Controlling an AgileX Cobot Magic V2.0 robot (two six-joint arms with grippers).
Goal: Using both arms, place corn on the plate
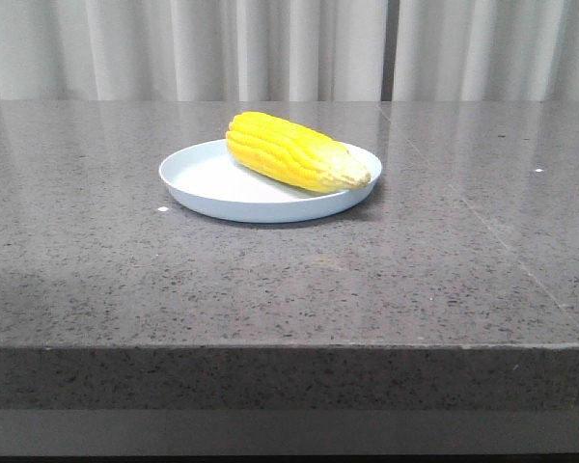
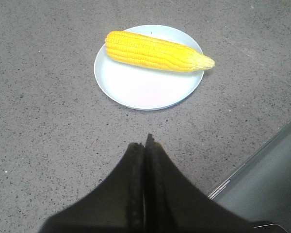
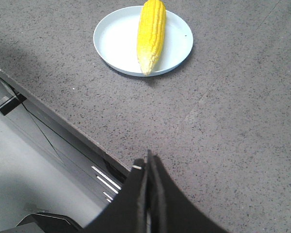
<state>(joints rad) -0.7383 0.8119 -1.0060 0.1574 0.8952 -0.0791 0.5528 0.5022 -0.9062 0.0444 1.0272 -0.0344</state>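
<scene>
The yellow corn (image 1: 291, 151) lies across the pale blue-white plate (image 1: 212, 183) in the middle of the grey table, its paler tip resting over the right rim. Neither arm shows in the front view. In the left wrist view the corn (image 2: 155, 51) lies on the plate (image 2: 140, 90), and my left gripper (image 2: 144, 145) is shut and empty, well back from the plate above bare table. In the right wrist view the corn (image 3: 150, 33) lies on the plate (image 3: 116, 39), and my right gripper (image 3: 148, 162) is shut and empty near the table's front edge.
The grey speckled table (image 1: 125, 260) has its front edge (image 1: 289, 347) near the camera. Pale curtains (image 1: 289, 48) hang behind it. The table edge and the floor beyond it show in the left wrist view (image 2: 266, 170) and the right wrist view (image 3: 48, 145).
</scene>
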